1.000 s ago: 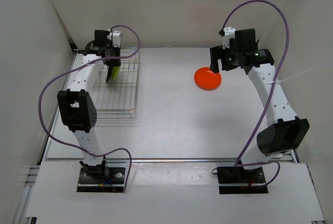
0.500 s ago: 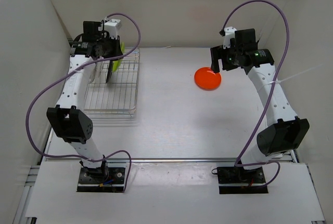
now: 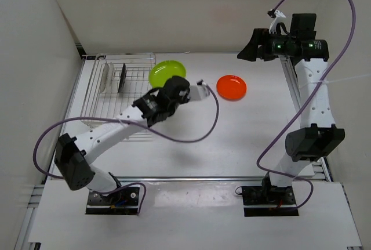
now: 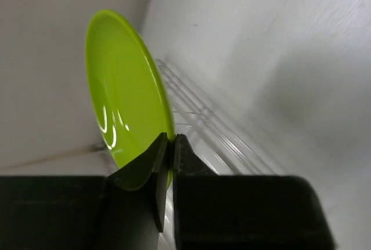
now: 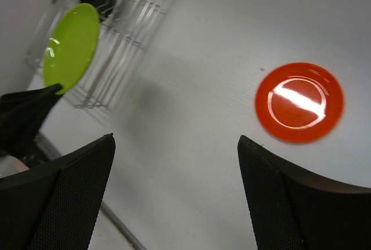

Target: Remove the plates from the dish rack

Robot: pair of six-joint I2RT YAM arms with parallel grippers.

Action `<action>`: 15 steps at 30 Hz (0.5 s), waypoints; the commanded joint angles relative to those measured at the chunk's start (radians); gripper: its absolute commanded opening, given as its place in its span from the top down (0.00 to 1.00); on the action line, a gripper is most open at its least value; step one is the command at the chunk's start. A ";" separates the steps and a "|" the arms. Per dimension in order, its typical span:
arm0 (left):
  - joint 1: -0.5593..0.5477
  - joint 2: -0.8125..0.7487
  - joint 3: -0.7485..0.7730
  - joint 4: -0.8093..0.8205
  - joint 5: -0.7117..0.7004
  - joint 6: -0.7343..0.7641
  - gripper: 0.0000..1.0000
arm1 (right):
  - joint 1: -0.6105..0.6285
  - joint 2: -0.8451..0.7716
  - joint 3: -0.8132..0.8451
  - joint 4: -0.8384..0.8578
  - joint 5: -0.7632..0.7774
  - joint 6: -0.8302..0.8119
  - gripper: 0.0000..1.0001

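White walls close in a pale table (image 3: 232, 140) with one rack (image 3: 124, 96) at its left and four plates. Two stand on edge at the rack's far end, a clear plate (image 3: 106, 78) beside a black plate (image 3: 122, 78), and one orange plate (image 3: 231, 87) lies flat right of centre. The left gripper (image 4: 171, 141) is clamped on the rim of the green plate (image 4: 124, 87), held in the air by the rack's far right corner, while the right gripper (image 5: 175, 140) hangs high with fingers wide apart.
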 commanded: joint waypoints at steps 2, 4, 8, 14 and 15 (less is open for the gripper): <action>-0.159 -0.163 -0.292 0.538 -0.412 0.608 0.88 | -0.056 0.047 0.038 -0.014 -0.397 0.075 0.11; -0.255 -0.218 -0.377 0.670 -0.412 0.732 0.88 | -0.067 0.058 0.029 -0.014 -0.439 0.066 0.11; -0.387 -0.321 -0.582 0.882 -0.307 1.014 0.88 | -0.036 0.058 0.000 -0.023 -0.451 0.017 0.11; -0.467 -0.283 -0.557 0.850 -0.280 0.995 0.88 | 0.060 0.034 -0.030 -0.049 -0.419 -0.039 0.12; -0.467 -0.273 -0.537 0.850 -0.289 0.985 0.88 | 0.073 0.023 -0.041 -0.049 -0.389 -0.048 0.12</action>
